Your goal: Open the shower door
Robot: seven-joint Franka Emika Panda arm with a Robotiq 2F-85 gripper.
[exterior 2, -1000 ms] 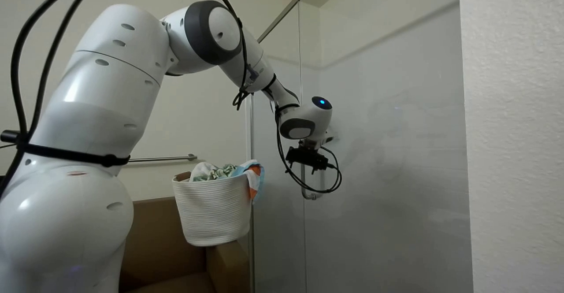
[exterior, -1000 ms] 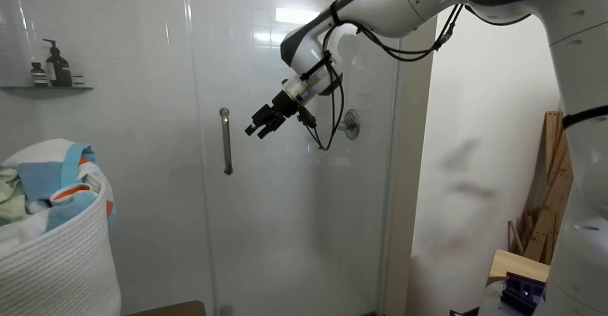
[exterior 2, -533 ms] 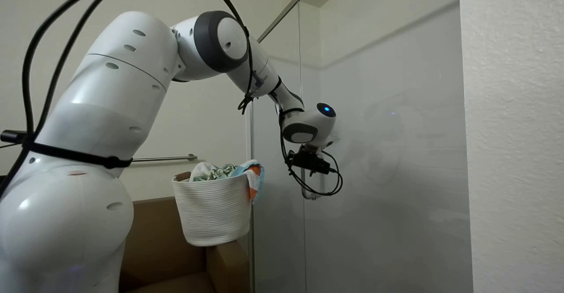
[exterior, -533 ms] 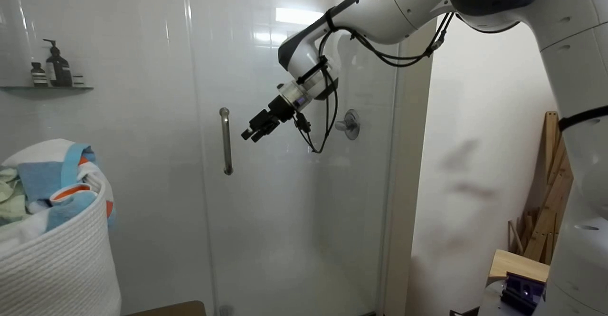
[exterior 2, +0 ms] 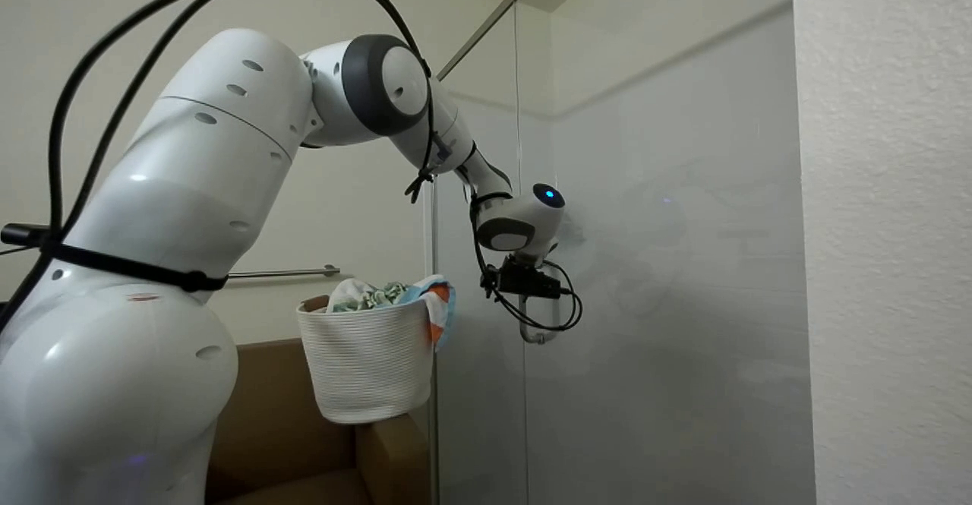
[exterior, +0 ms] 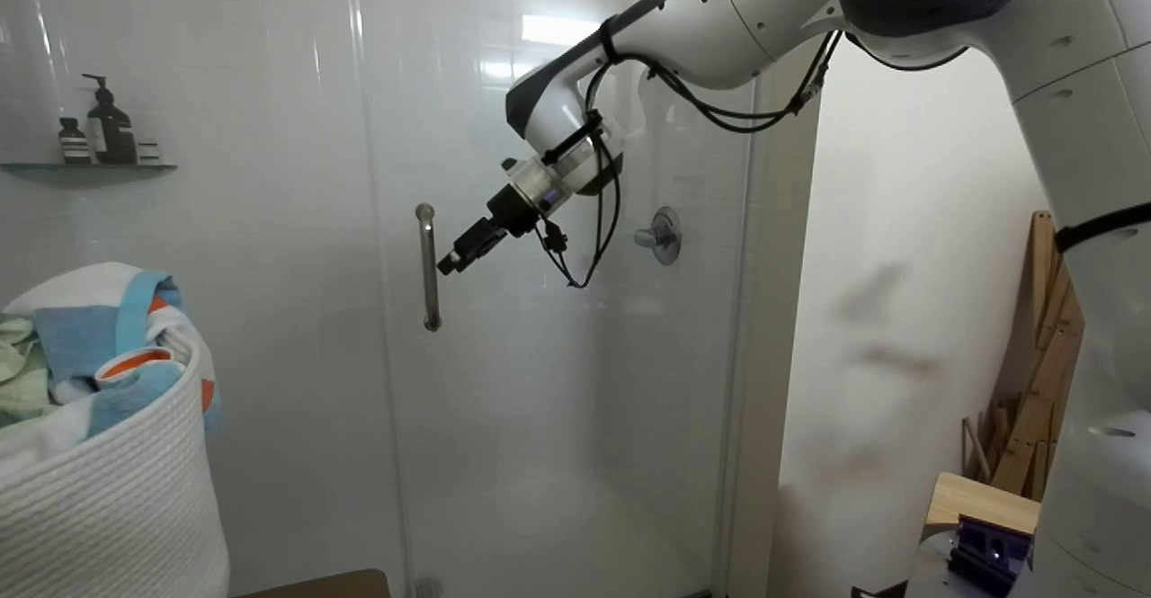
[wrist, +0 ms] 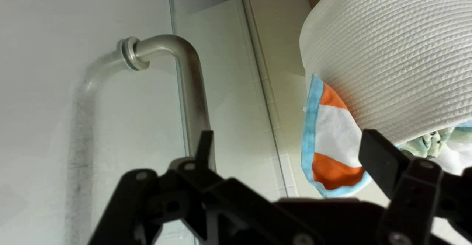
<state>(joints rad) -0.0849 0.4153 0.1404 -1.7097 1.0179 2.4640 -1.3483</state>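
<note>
Nearest in the wrist view were the black fingers (wrist: pixel 381 160) of the gripper (wrist: pixel 287 142), spread wide apart. One of them covered part of the handle (wrist: pixel 191 90), so whether the two touched could not be told; in an exterior view the fingertips lay just beside the bar. The handle was silver-grey metal, smooth and round, curving at its end into a collar against the glass; a dim double (wrist: pixel 83 138) of it showed in the pane.

It was fixed to the shower door (exterior: pixel 539 400), a tall, clear sheet near the gripper, closed and in line with the fixed panel (exterior: pixel 297 454) beside it. The robot's white arm (exterior: pixel 710 31) hid some of the upper door in an exterior view. The black wrist camera (exterior 2: pixel 531 281) masked the fingers and the upper part of the handle in an exterior view, where the door's foot ran out of frame.

Past the handle in the wrist view stood a white basket (wrist: pixel 391 46), finely ribbed, an orange and white cloth (wrist: pixel 333 138) edged in light blue draped over its rim. In an exterior view the basket was cropped, crumpled fabric (exterior: pixel 81 337) filling its top.

Farthest off, through the glass, showed a round metal tap (exterior: pixel 665 236) and a thin shelf (exterior: pixel 36 166) of dark bottles (exterior: pixel 111 135), labels too small to read, against a glossy tiled wall (exterior: pixel 225 220).
</note>
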